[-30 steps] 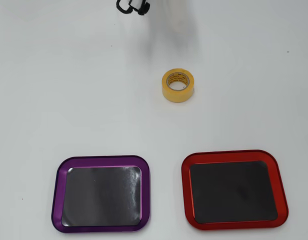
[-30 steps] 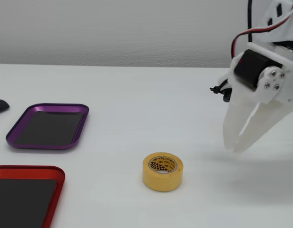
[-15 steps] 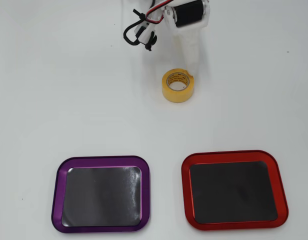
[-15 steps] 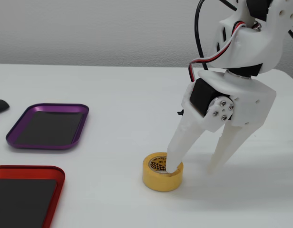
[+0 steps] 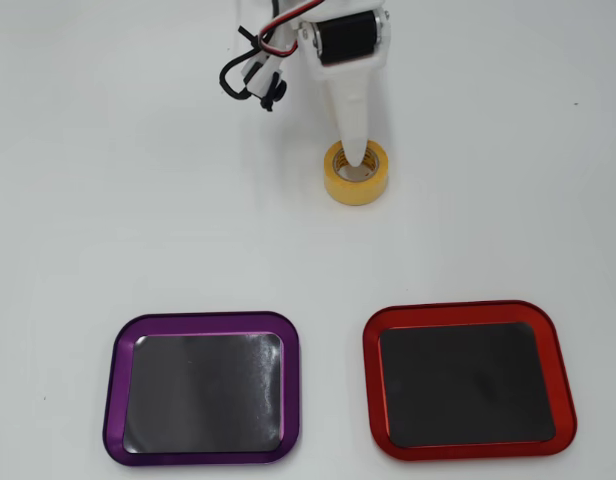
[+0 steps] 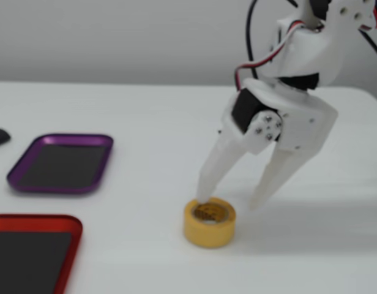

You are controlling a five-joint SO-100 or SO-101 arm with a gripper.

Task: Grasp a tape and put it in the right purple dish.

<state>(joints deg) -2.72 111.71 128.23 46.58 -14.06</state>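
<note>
Tool [image 6: 228, 202] is hanging over the tape [image 6: 209, 222] with jaws spread, gripping nothing; in the fixed view one finger is dipping into the tape's core hole, the other standing outside the roll, apparently straddling the wall to pinch it. Tape is sitting flat on the white worktop [image 5: 108, 200], well apart from the purple dish [image 5: 202, 388] and red tray [image 5: 468, 392], both empty.
</note>
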